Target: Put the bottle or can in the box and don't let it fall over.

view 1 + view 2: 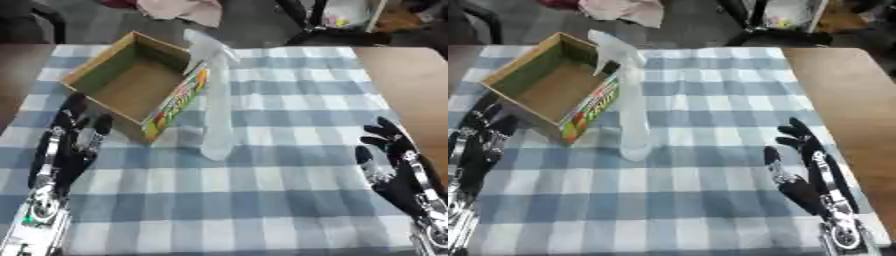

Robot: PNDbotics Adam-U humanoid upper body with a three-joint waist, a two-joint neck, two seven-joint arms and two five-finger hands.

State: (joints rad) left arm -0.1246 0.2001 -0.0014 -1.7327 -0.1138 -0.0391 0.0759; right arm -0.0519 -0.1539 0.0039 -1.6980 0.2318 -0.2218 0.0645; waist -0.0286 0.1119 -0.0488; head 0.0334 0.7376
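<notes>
Translucent plastic bottle (216, 95) upright beside open cardboard box (131, 82); checked cloth (289, 185).

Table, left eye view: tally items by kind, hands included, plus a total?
Clear bottle: 1, standing beside the box
Open cardboard box: 1
Checked cloth: 1
Robot hands: 2, left hand and right hand, both open, holding nothing
Total: 5

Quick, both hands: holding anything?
Left hand: open, empty, near the box.
Right hand: open, empty; bottle untouched.
</notes>
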